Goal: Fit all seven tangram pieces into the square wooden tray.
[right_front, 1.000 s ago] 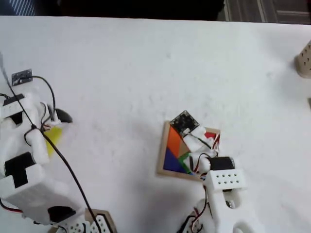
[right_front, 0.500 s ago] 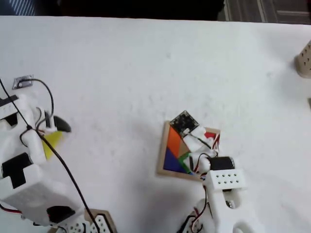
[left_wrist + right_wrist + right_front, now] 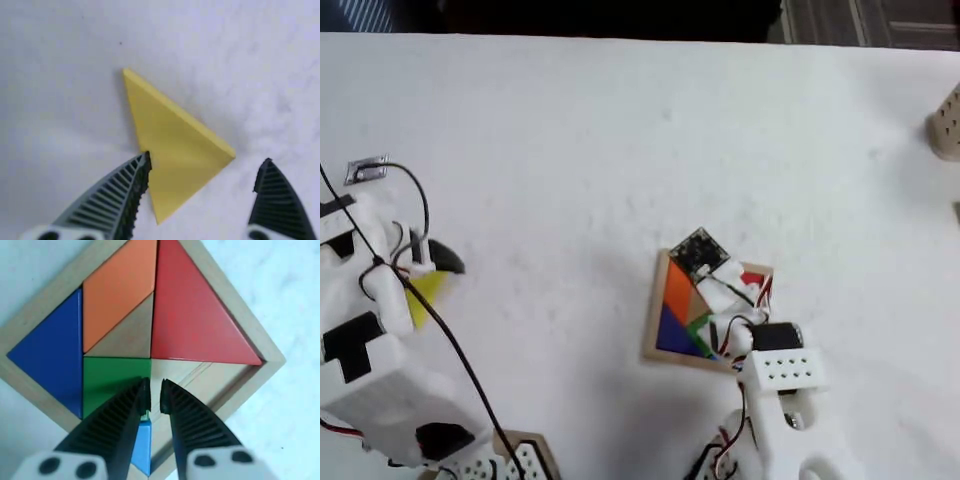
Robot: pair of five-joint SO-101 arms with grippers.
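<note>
Left gripper (image 3: pixel 205 160): wide open astride yellow triangle (image 3: pixel 172 135), table (image 3: pixel 570 120) left edge;
Right gripper (image 3: pixel 154 384): fingers nearly touching, holding nothing, over tray (image 3: pixel 272 361)

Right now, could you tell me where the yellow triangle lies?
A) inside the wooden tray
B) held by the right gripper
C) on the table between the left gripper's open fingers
C: the yellow triangle lies on the table with the left gripper open around it.

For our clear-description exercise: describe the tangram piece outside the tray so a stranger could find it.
Start at the table's left edge. Beneath the open left gripper lies a yellow triangle. It is the only yellow piece and lies far from the wooden tray holding the others.
</note>
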